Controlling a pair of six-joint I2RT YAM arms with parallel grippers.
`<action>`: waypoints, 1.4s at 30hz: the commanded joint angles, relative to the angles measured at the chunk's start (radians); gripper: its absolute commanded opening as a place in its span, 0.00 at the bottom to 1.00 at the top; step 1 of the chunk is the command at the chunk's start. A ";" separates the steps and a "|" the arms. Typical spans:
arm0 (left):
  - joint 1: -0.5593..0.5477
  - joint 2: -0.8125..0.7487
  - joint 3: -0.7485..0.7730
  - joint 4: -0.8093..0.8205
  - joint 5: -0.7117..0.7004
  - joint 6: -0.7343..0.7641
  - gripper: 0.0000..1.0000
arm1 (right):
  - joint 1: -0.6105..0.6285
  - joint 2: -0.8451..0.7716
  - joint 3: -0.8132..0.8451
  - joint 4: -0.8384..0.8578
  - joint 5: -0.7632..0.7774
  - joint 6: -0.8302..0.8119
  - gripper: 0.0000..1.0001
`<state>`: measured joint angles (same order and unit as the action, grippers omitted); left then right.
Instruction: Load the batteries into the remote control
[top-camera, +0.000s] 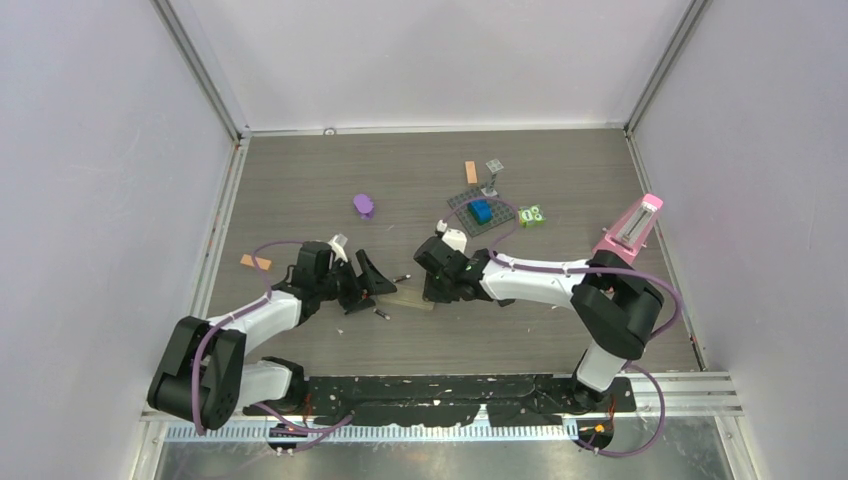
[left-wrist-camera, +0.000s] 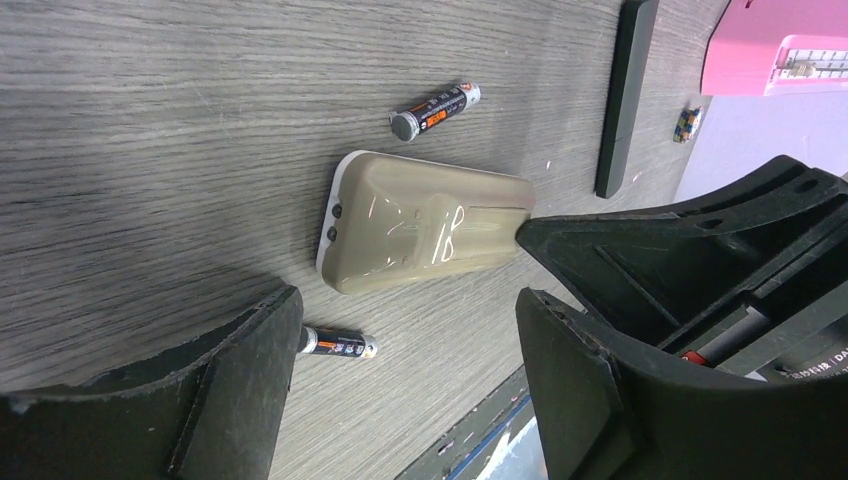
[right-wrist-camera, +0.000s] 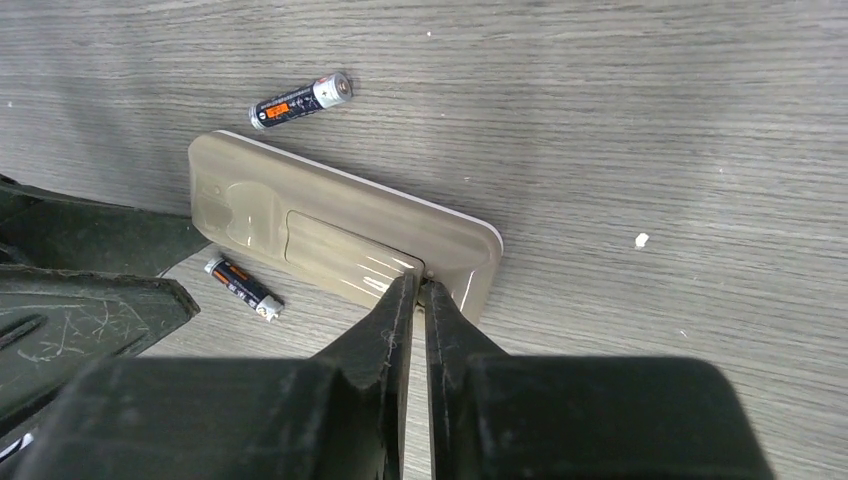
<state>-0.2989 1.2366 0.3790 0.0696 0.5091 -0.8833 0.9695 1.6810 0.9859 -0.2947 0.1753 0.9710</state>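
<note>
- Lying back side up on the grey wood-grain table, the beige plastic remote control sits between the two grippers, with its battery cover in place.
- Two small dark cylindrical batteries with orange labels and silvery ends lie loose on the table. One battery is just beside the remote's far long edge. The second battery is just beside its near long edge. Neither touches the remote.
- The right gripper has its black fingers pressed together, and the tips rest on the remote at the end of the cover.
- The left gripper is spread wide and holds nothing. One finger overlaps the remote's other end, but I cannot tell if it touches. The second battery lies just beside the other finger.
- Farther back, well apart from the remote, are a small purple object, a blue block on a grey plate, and a pink upright object.
</note>
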 joint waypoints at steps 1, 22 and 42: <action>0.006 -0.020 0.029 -0.004 -0.012 0.030 0.79 | 0.022 0.041 0.070 -0.109 0.074 -0.048 0.14; 0.006 -0.277 0.095 -0.282 -0.316 0.154 0.80 | 0.095 0.136 0.281 -0.343 0.214 -0.158 0.38; 0.006 -0.477 0.144 -0.395 -0.365 0.208 0.99 | 0.057 0.022 0.267 -0.206 -0.129 -1.045 0.93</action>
<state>-0.2989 0.8036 0.4835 -0.3080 0.1822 -0.7185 1.0489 1.6970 1.2461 -0.4709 0.1509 0.1871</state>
